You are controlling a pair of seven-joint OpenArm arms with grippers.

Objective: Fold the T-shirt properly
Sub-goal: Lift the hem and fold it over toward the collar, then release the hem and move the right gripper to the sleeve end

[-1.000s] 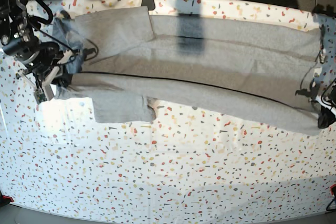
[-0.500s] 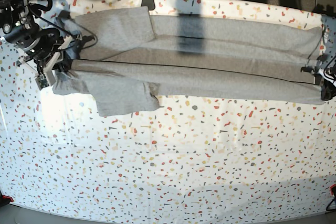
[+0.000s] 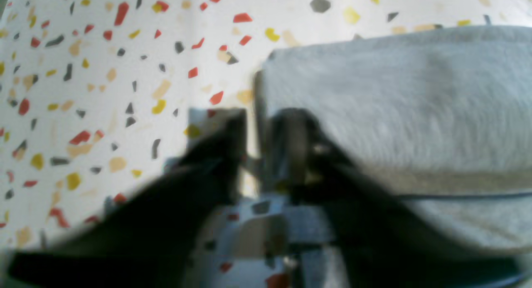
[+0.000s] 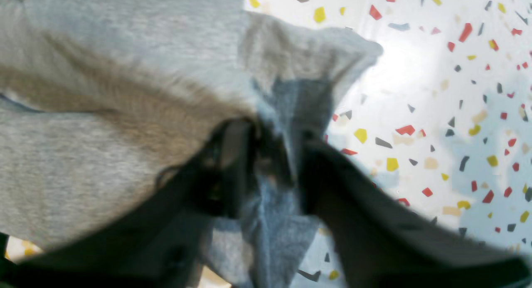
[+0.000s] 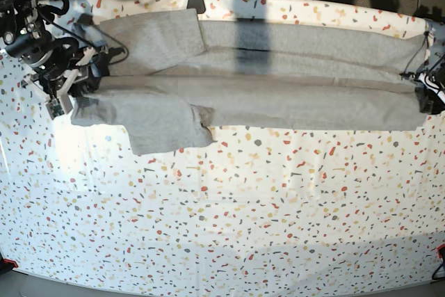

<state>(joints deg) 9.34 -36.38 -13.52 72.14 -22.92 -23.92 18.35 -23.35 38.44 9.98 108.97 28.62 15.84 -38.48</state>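
Speckled terrazzo-patterned tabletop (image 5: 229,213) carries the T-shirt (image 5: 278,88), a grey band folded lengthwise and stretched across the far half between the two pincers. At the right pincer (image 4: 272,155), both black jaws are opening around a bunched fold of grey cloth, the shirt's body spreading away to its left side. At the left pincer (image 3: 253,142), the jaws stand nearly together, opening at the shirt's edge, and the fabric lies off to its right. One sleeve (image 5: 167,126) lies flat just beside the right pincer, toward the near edge.
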